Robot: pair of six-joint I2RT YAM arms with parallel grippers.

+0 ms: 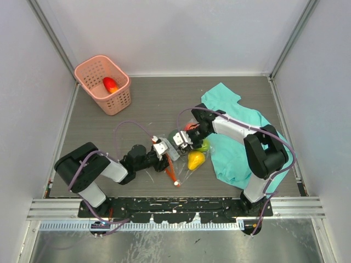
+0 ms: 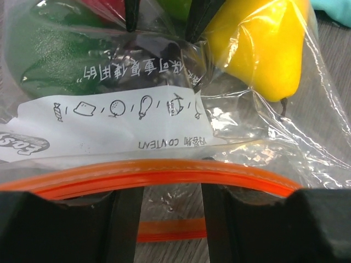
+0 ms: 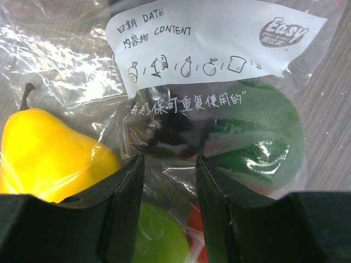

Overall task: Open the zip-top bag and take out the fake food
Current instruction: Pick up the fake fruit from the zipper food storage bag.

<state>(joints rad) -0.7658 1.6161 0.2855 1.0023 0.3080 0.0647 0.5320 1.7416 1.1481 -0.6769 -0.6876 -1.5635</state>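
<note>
The step in hand looks like the opening: the zip-top bag (image 1: pixel 188 155) lies on the table between the two arms, just beside the teal cloth (image 1: pixel 241 142), with the fake food (image 3: pixel 49 159) inside it. A yellow pear, a dark green piece (image 3: pixel 263 148) and a lighter green one show through the plastic. One red-orange piece (image 1: pixel 110 84) sits in the pink basket (image 1: pixel 118 101).

The left gripper (image 2: pixel 173 192) has its jaws partly apart at the orange zip strip (image 2: pixel 164 172), which crosses its fingertips without being clamped. The right gripper (image 3: pixel 169 164) presses down on the bag's body, jaws apart and nothing pinched between them.

The next move probably calls for each gripper to close on one lip of the mouth and pull the two apart; the thin film could slip.

The white label (image 3: pixel 208 44) reads "DATE" and "CONTENT" beside Chinese characters, with an "Easy" logo, a row of small food icons, and a quoted Chinese line printed below.
</note>
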